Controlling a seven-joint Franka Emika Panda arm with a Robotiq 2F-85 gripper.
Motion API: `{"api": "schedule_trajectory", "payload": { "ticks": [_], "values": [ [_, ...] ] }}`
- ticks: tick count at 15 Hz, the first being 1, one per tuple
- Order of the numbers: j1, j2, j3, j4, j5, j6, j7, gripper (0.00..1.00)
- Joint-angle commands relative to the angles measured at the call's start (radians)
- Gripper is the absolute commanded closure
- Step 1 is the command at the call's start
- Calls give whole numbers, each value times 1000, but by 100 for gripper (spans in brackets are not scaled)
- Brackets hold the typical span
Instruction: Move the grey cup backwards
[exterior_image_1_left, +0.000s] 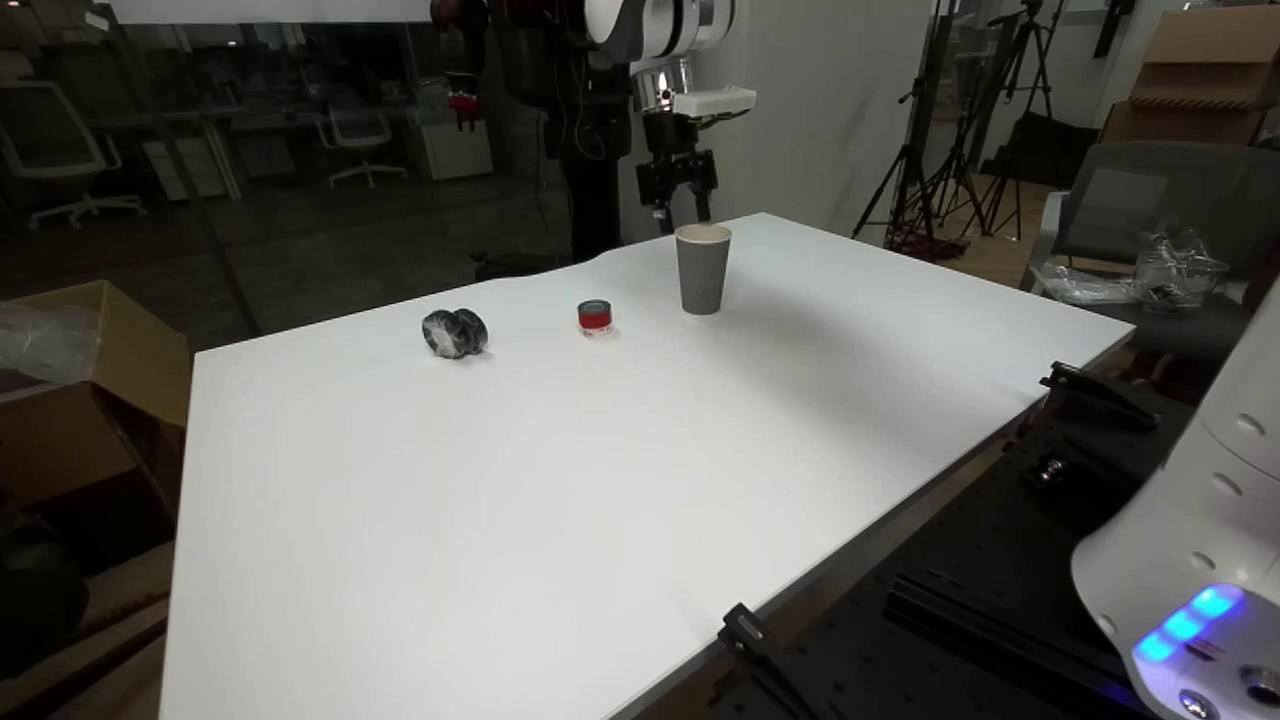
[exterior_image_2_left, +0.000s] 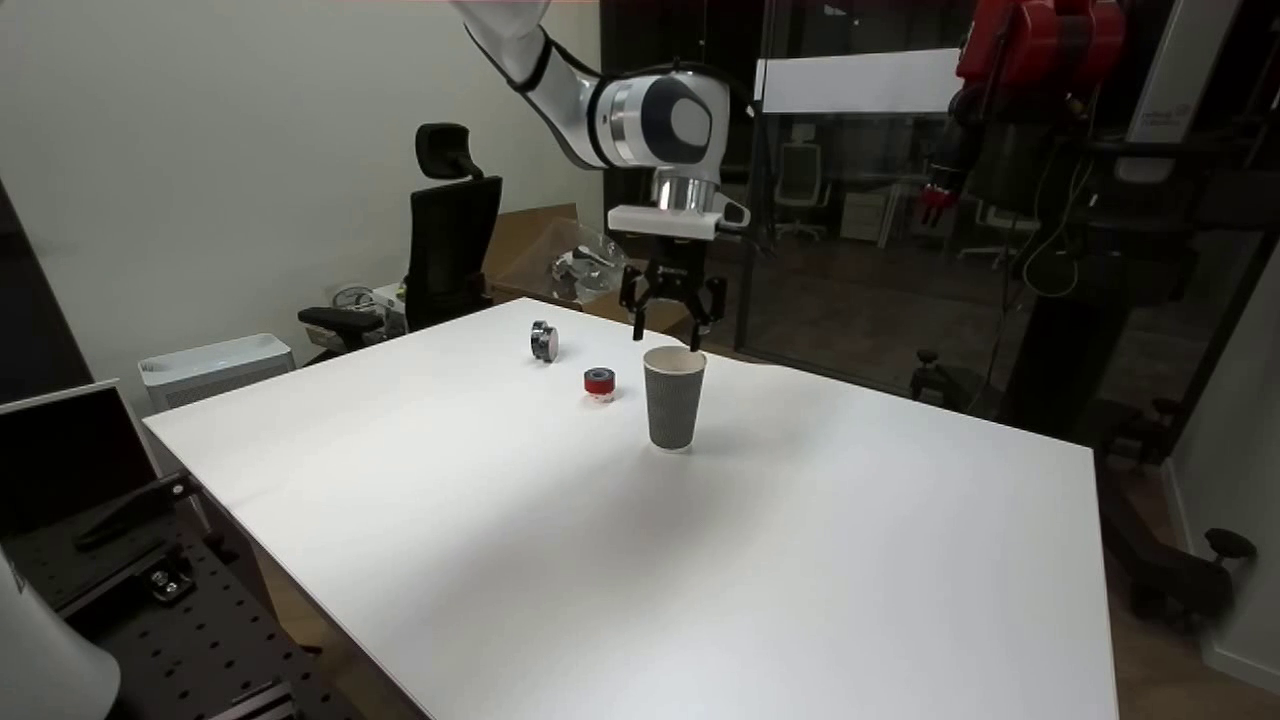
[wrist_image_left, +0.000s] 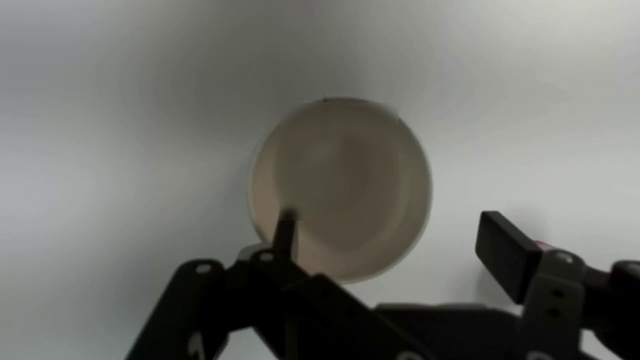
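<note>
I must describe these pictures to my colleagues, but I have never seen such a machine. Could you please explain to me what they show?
The machine is a white robot arm with a black gripper, a kind of two-fingered hand. Two pictures come from cameras outside the robot, looking at the white table from different places. The close picture comes from the robot's wrist: it looks down into the grey cup, with the dark fingers showing along the bottom. On the table, the cup stands upright; also there are a small red round item and a dark roundish object, whose use I cannot tell. Nothing is held: the fingers are apart, near the cup's rim.
</note>
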Motion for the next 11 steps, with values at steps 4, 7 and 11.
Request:
{"api": "schedule_trajectory", "payload": {
  "ticks": [4, 7, 11],
  "values": [
    [9, -87, 8, -20, 3, -87, 30, 0],
    [4, -63, 11, 2, -3, -77, 2, 0],
    [4, -66, 11, -1, -3, -80, 2, 0]
  ]
}}
